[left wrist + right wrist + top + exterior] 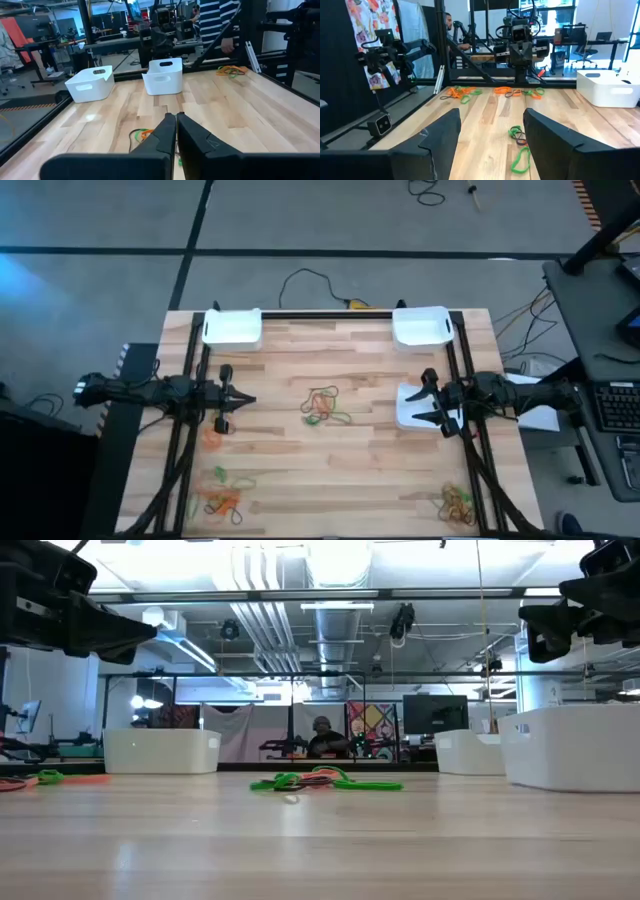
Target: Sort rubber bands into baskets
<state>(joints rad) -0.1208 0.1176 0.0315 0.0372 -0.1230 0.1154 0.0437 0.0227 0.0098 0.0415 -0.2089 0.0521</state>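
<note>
On the wooden worktop (pixel 370 470), rubber bands (pixel 325 408) lie in a heap in the middle, with more heaps at both near corners. Three white baskets (pixel 232 328) stand at the far left, far right and right side. Up in the air, the left gripper (pixel 246 401) is clenched and empty. Over the right basket, the right gripper (pixel 412 404) is half open, holding nothing.

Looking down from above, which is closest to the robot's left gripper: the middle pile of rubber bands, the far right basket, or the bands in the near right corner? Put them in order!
From the left gripper:
1. Middle pile of rubber bands, at the table's centre.
2. Far right basket, at the far edge.
3. Near right corner bands, farthest, though not by much.
</note>
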